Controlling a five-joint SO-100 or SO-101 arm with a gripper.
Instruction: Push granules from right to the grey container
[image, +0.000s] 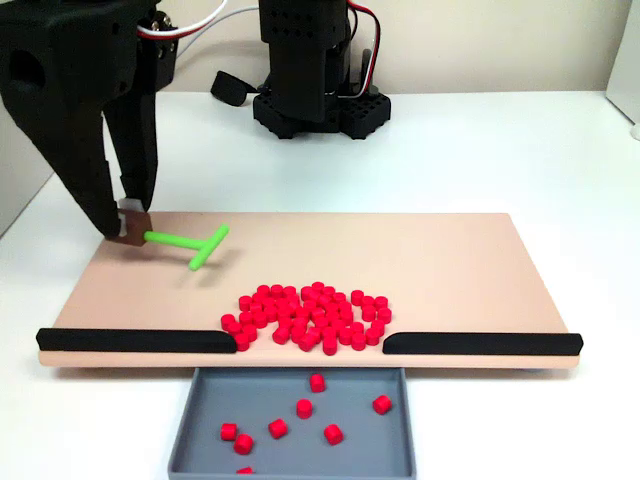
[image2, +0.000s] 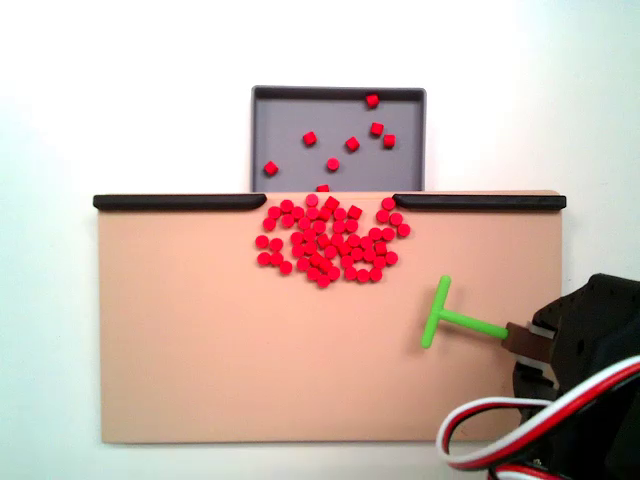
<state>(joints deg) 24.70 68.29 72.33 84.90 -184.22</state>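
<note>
Now, pincer (image: 132, 228): mine, clenched on the tail end of the green T-shaped stick (image: 192, 245); the same grip shows in the other fixed view (image2: 520, 338).
Arm pose: my black arm comes down steeply over the tan board's (image: 450, 260) corner, fingers pointing at the board, wrist high, red and white cables looping behind it.
Stick: held nearly flat just above the board, its crossbar at the far end from my pincer, pointing toward the pellets but apart from them.
Granules (image: 308, 315): a dense red heap on the board, well apart from my pincer, bunched at the gap between the two black strips (image: 135, 340).
Grey container (image: 200, 420): just past that gap, farther from my pincer than the heap, butted against the board's edge; several loose pellets lie scattered inside it.
Desk (image: 500, 150): white, carrying the board and the tray.
Writing: no label or brand that I can read.
</note>
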